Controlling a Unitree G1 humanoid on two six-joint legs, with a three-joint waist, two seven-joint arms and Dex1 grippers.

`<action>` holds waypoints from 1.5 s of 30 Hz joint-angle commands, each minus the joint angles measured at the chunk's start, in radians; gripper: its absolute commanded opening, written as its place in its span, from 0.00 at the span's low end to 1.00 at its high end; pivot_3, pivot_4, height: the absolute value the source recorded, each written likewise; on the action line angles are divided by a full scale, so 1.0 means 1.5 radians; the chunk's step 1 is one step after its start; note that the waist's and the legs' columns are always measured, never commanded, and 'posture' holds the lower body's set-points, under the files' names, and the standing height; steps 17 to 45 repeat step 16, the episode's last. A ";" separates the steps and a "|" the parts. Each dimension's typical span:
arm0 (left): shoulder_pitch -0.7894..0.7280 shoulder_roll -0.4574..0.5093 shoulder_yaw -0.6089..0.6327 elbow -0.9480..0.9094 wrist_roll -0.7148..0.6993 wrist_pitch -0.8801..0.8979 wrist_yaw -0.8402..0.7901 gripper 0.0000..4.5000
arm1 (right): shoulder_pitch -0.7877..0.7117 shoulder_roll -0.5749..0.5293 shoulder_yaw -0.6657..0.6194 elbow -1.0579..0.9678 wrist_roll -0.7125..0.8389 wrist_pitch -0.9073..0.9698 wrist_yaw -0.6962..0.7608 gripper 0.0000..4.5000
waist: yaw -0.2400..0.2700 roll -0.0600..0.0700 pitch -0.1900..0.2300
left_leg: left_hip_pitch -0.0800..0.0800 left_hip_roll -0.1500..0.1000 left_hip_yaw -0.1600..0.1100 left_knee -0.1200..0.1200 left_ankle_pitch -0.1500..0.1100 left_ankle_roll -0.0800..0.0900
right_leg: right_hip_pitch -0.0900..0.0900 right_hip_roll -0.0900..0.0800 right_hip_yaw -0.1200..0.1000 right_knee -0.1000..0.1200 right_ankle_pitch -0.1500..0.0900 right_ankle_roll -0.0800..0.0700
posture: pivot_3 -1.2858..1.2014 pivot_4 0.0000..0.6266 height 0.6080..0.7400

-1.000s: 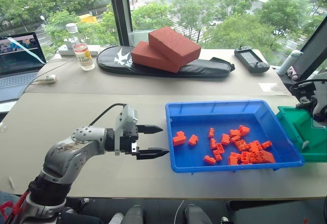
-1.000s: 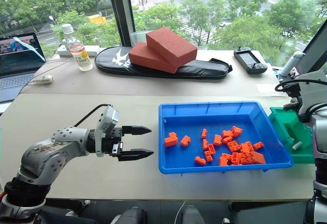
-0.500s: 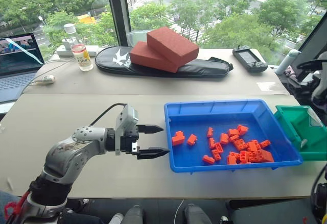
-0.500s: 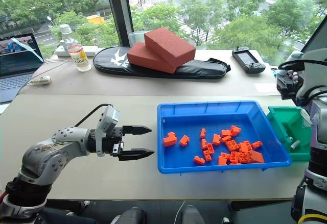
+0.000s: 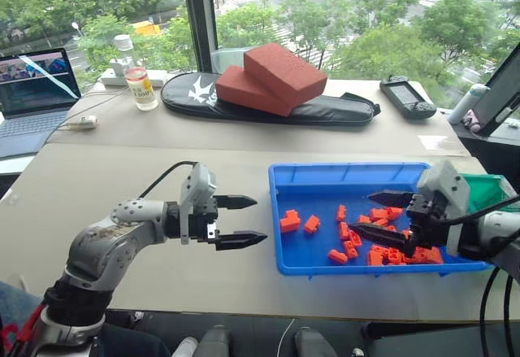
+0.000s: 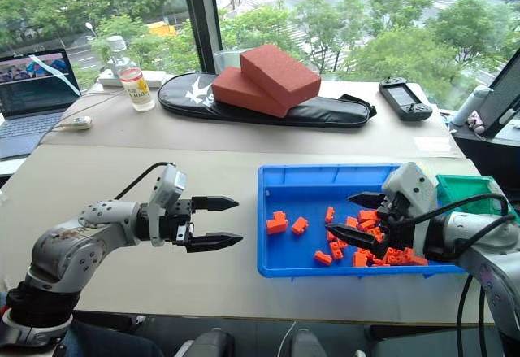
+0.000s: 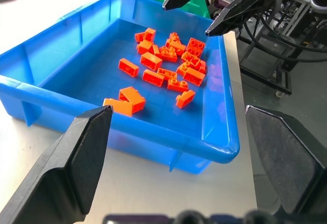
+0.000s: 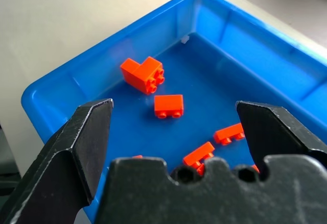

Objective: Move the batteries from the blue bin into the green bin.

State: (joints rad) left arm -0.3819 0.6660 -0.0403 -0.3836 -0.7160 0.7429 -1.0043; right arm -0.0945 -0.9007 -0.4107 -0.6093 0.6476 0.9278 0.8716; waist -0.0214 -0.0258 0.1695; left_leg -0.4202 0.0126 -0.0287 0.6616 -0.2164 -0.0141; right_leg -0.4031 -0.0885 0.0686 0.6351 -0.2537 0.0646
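Inside the blue bin (image 5: 317,180) lie plastic blocks (image 5: 382,235); both pincers, left (image 5: 244,220) and right (image 5: 375,215), gape empty.

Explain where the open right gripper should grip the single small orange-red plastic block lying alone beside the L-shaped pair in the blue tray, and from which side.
Probably from above, closing on the two long flat sides of the single orange-red plastic block. It lies flat on the blue tray floor with free space all round, clear of the L-shaped pair, so the open right gripper has room.
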 commanded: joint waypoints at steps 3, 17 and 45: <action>0.003 0.008 0.028 -0.027 -0.021 -0.005 0.003 1.00 | 0.038 0.014 -0.070 -0.027 0.032 -0.051 0.006 0.99 | 0.000 0.000 0.000 | 0.000 0.000 0.000 0.000 0.000 0.000 | 0.000 0.000 0.000 0.001 0.000 0.000 | 0.52 0.24 1.00; 0.016 0.016 0.041 -0.020 -0.041 0.011 0.017 1.00 | 0.077 -0.003 -0.058 -0.011 0.011 -0.063 -0.020 0.99 | 0.003 0.000 0.000 | 0.000 0.000 0.000 0.000 0.000 0.000 | 0.000 0.000 0.000 0.002 0.000 0.000 | 0.52 0.24 1.00; 0.016 0.016 0.041 -0.020 -0.041 0.011 0.017 1.00 | 0.077 -0.003 -0.058 -0.011 0.011 -0.063 -0.020 0.99 | 0.003 0.000 0.000 | 0.000 0.000 0.000 0.000 0.000 0.000 | 0.000 0.000 0.000 0.002 0.000 0.000 | 0.52 0.24 1.00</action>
